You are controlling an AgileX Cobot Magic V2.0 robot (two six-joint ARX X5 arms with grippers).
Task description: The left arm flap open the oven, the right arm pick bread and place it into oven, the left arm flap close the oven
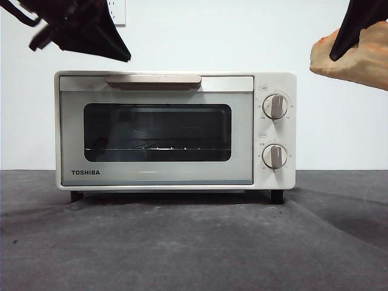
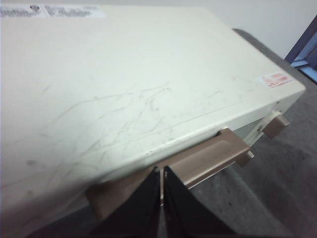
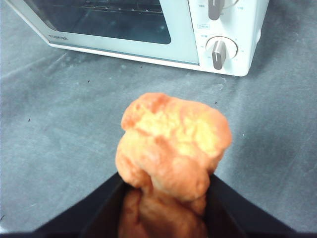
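Bread [image 3: 173,144] is clamped between the jaws of my right gripper [image 3: 166,198], held in the air off the knob side of the oven [image 1: 174,130], whose door is still shut. Left gripper [image 2: 161,198], jaws together, hovers just over the handle [image 2: 198,161]. Risk: if those jaws slip off the handle, the door stays shut and the loaf has no way in.

The left gripper [image 2: 161,198] had two plain matte-black jaws tapering to narrow wedge tips. The right gripper [image 3: 166,208] showed broad, smooth black jaws, without visible markings.
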